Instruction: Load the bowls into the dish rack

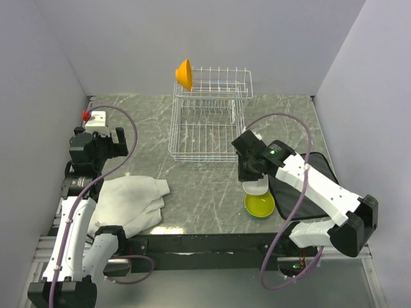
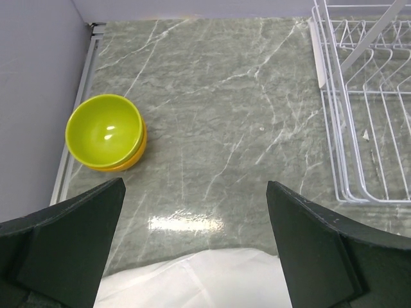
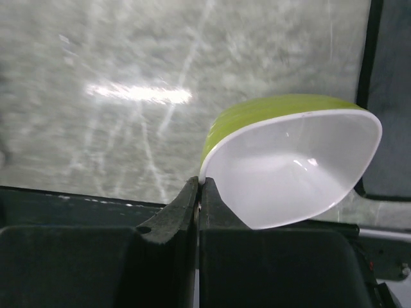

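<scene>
— What does our right gripper (image 3: pixel 198 189) have?
— Its fingers are pressed together on the rim of the white-lined bowl (image 3: pixel 295 170). The bowl hangs tilted, white side up, over the near right of the table (image 1: pixel 205 192). A loose lime bowl (image 1: pixel 259 206) lies just beside it, close to the near edge.
— And our left gripper (image 2: pixel 194 192)?
— Spread wide, holding nothing, above the white cloth (image 2: pixel 192 276). Ahead of it the stacked pair (image 2: pixel 106 131), lime inside orange, sits near the left wall.
— Room for us?
— Bare marble runs from that pair to the dish rack (image 1: pixel 205 138). An orange bowl (image 1: pixel 185 74) perches at the far left corner of the rack's raised tier. A dark mat (image 3: pixel 392 96) borders our right side.
</scene>
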